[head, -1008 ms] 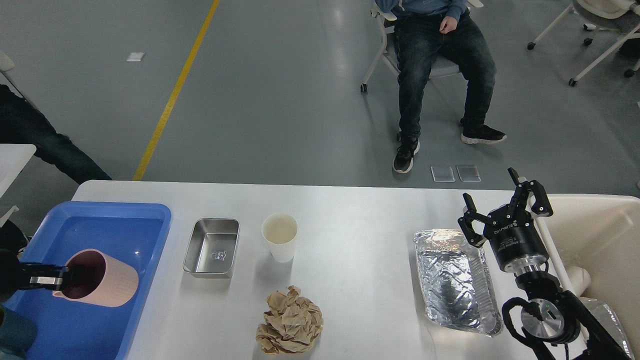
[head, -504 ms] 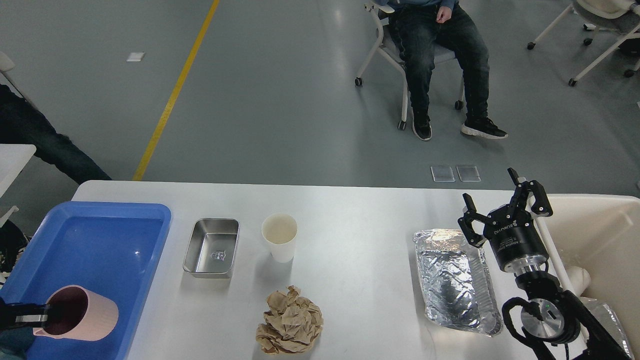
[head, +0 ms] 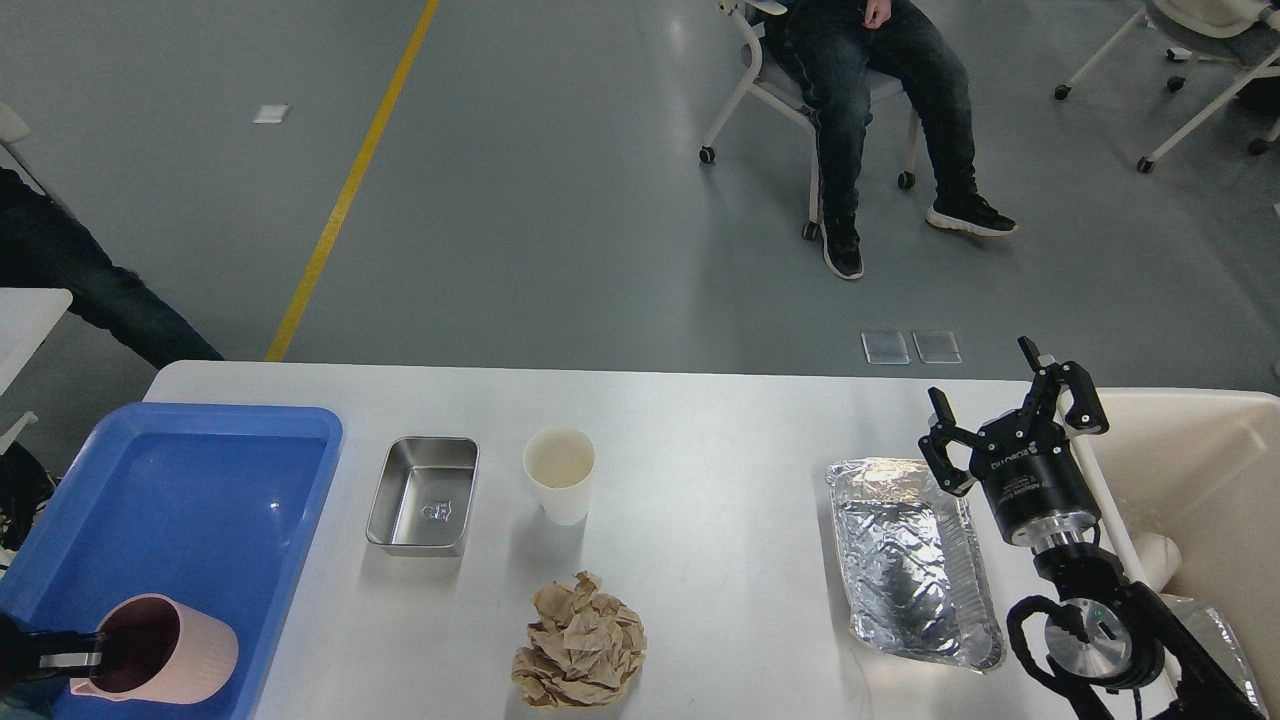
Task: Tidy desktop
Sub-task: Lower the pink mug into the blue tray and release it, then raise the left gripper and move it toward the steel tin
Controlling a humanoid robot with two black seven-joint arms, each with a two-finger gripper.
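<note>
The white-grey desktop (head: 720,420) holds a small steel tray (head: 422,495), a white paper cup (head: 560,472), a crumpled wad of brown paper (head: 580,645) and a crinkled foil tray (head: 910,560). At the left end lies a blue plastic tray (head: 200,480). In its near part, close to its right edge, a pink cup (head: 165,645) leans tilted, mouth toward the left. My left gripper (head: 75,660) is shut on its rim, mostly cut off by the view's edge. My right gripper (head: 985,385) stands open with nothing in it, over the foil tray's far right corner.
A cream-coloured bin (head: 1200,470) stands off the table's right end, close beside my right arm. Beyond the far edge, a person sits on a wheeled chair (head: 760,90). A bare strip of desktop lies between the paper cup and the foil tray.
My left gripper has drawn the pink cup toward me and to the left, into the blue tray's near part. The right arm has barely moved. The seated person rolled back.
</note>
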